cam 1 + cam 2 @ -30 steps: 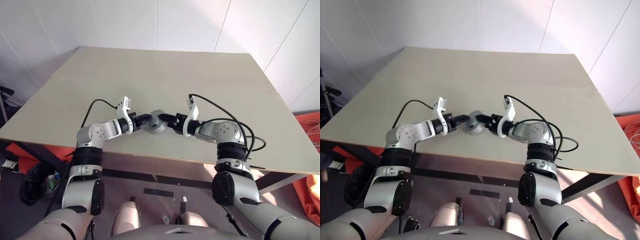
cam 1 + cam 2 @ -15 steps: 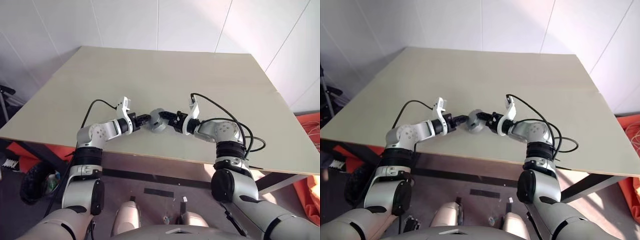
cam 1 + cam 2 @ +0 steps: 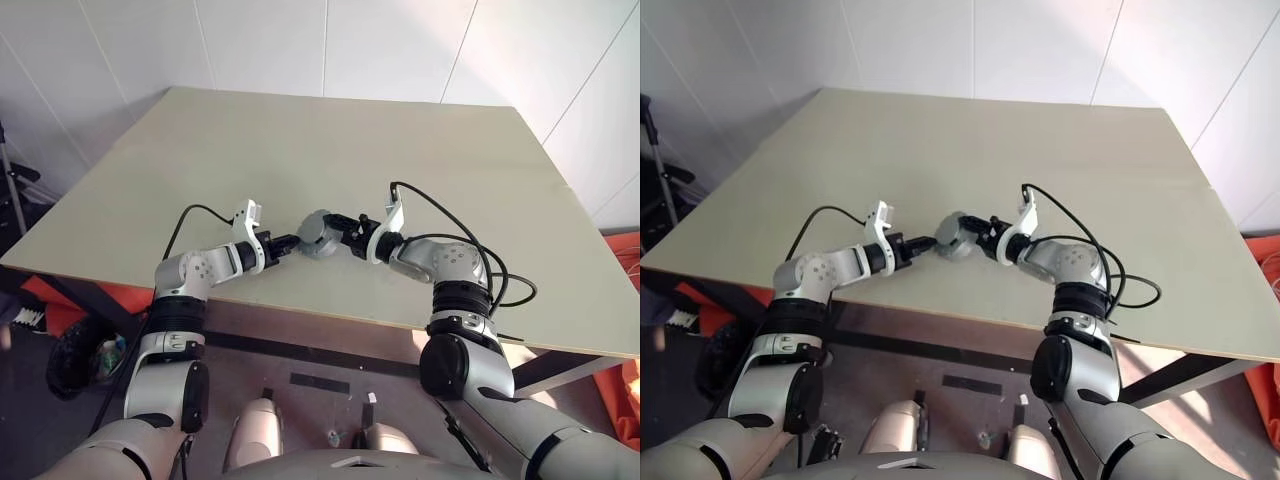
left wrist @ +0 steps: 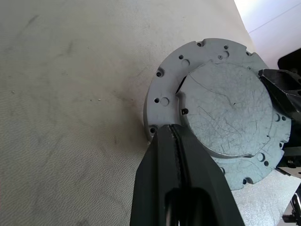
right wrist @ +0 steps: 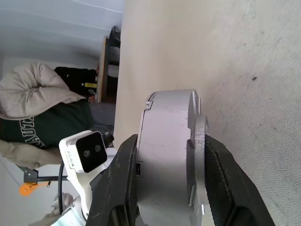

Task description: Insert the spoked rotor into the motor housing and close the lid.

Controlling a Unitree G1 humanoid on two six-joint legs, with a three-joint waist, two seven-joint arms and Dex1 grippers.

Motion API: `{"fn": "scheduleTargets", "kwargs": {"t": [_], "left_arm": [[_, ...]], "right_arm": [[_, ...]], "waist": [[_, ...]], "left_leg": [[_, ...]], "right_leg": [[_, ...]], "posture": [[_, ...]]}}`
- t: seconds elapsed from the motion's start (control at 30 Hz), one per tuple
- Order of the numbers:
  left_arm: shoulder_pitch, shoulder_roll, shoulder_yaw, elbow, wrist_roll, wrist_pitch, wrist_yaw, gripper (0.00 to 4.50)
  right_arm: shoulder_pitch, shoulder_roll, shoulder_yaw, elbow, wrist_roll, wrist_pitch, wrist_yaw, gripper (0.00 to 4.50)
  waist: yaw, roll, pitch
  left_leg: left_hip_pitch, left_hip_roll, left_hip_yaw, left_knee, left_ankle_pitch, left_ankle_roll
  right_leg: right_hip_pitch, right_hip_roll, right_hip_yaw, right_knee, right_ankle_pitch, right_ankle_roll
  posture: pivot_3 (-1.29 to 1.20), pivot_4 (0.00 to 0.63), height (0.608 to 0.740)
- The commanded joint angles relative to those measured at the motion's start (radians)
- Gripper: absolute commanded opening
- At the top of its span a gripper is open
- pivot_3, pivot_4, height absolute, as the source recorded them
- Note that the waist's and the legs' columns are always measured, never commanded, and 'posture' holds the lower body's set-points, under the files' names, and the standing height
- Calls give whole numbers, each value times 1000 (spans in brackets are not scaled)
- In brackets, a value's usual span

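Left eye view: we see both arms meeting over the near middle of the pale counter (image 3: 420,150), with a grey round metal part, which we take for the motor housing (image 3: 318,235), between them, tilted up off the counter.

Right hand (image 5: 164,183): its two black fingers (image 5: 123,188) stand on either side of the housing's thick grey body and flange, pressed against both faces. We record it as gripping the housing at a middling spread.

Left hand (image 4: 175,134): its fingers are pressed together with no gap, tips lying against the housing's flat scratched face near the step between raised centre and holed flange. It holds nothing.

Right wrist view: the left arm's white camera block (image 5: 87,150) sits beyond the housing. A person in a dark green top (image 5: 51,125) is beyond the counter's far edge.

We cannot tell whether the rotor or lid is fitted.
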Motion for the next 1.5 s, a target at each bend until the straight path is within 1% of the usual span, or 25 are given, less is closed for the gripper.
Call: {"fn": "scheduleTargets", "kwargs": {"t": [0.03,0.17,0.47,0.5,0.57,0.7,0.8,0.97,1.13,1.37,1.5], "left_arm": [[2,-11,-12,1,-2,14,0,0],[4,-11,-12,-3,-3,16,2,0],[9,-13,-8,-7,-7,14,-2,0],[9,-14,-5,-9,-10,13,-3,0],[10,-17,7,-14,-23,11,-10,0],[15,-28,66,-59,-101,31,-43,0],[19,-28,88,-87,-138,47,-50,0],[26,-27,89,-95,-143,52,-29,0],[25,-29,84,-87,-135,44,-20,0],[20,-30,74,-70,-120,35,-6,0],[20,-27,74,-70,-120,33,-4,0]], "right_arm": [[-42,-1,26,-27,40,-18,33,1980],[-59,-15,-13,23,58,-45,11,1980],[-63,-32,4,60,44,-78,15,1980],[-64,-32,3,58,48,-76,16,2561],[-71,-28,-3,59,50,-84,1,3083],[-79,-31,-15,82,52,-105,-16,3083],[-80,-37,-9,94,46,-114,-17,3083],[-76,-43,12,88,48,-108,1,3083],[-57,-58,63,33,63,-50,76,3083],[-24,-54,120,-35,68,9,110,3083],[13,-68,210,-81,31,11,157,3083]], "waist": [[0,0,0],[0,0,0],[0,0,0],[0,0,0],[0,0,0],[0,0,0],[-1,0,0],[-1,0,0],[-1,0,0],[-1,0,0],[-1,0,0]], "left_leg": [[0,0,0,0,0,0],[0,0,0,1,0,0],[0,0,0,6,0,-1],[0,0,0,6,0,-1],[0,0,0,6,0,-1],[0,0,0,7,0,-1],[-3,0,0,7,0,-1],[-6,0,0,8,0,0],[-6,1,0,9,-1,1],[-6,1,-1,10,-1,1],[-6,1,-1,12,-1,1]], "right_leg": [[0,0,0,0,0,0],[0,0,0,1,0,0],[1,0,0,5,0,0],[1,-1,0,5,0,0],[1,-1,0,5,0,1],[1,-1,0,5,0,1],[-2,-1,0,5,1,1],[-4,-1,0,5,1,1],[-4,-1,0,5,1,1],[-3,-1,-1,5,1,1],[-2,-1,0,5,1,2]], "posture": [[0,0,740],[0,0,740],[0,0,740],[0,0,740],[0,0,740],[0,0,740],[0,0,740],[0,0,740],[0,0,740],[0,0,740],[0,0,740]]}}
